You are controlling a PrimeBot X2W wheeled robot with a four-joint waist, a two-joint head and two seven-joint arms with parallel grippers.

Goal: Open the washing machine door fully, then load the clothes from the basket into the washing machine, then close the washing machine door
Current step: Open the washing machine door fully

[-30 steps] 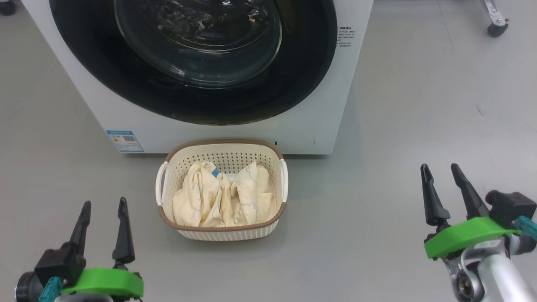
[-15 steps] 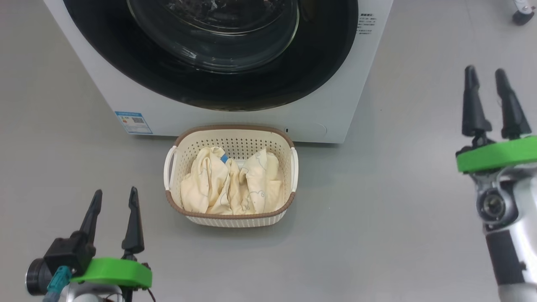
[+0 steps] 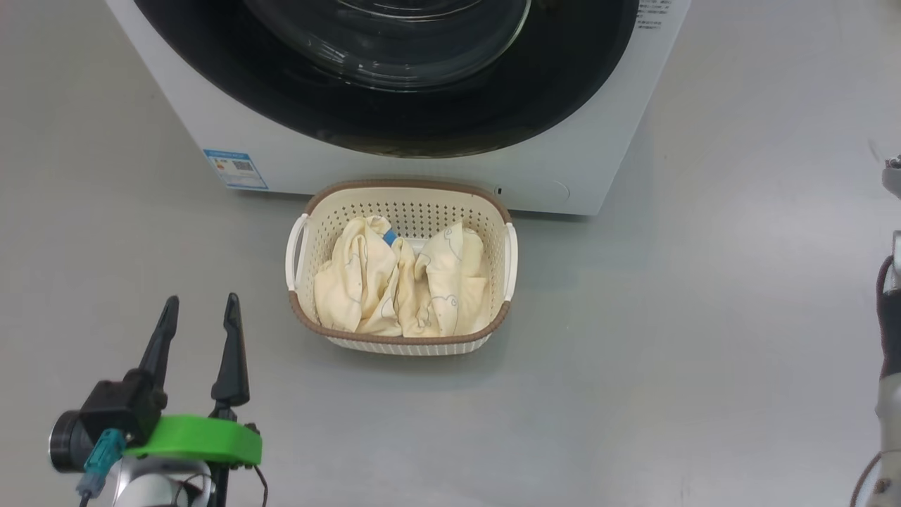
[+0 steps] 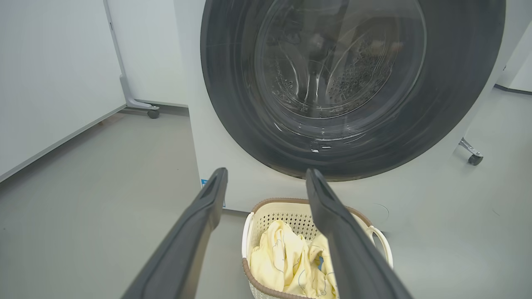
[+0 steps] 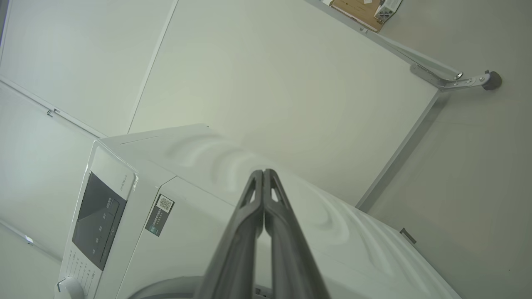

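Standing on a grey floor (image 3: 669, 317), a white front-loading washing machine (image 3: 295, 158) has its round, black-ringed door (image 3: 563, 91) shut flush against the front. The perforated steel drum (image 4: 357, 74) is visible through the glass in the left wrist view. Just in front of the machine, below the door, sits a cream basket (image 3: 401, 184) with a brown rim and white side handles. It holds crumpled pale yellow clothes (image 3: 366, 289). The left gripper (image 3: 201, 298) is held high above the floor, well apart from the basket's left side, its two dark fingers spread and empty. The right gripper (image 5: 264, 172) is clenched, fingertips pressed together on nothing, pointing at the machine's upper corner near the dark control panel (image 5: 97, 220). A blue energy sticker (image 3: 236, 169) marks the machine's lower front corner. A small blue cloth piece (image 3: 389, 237) peeks from the top of the pile.
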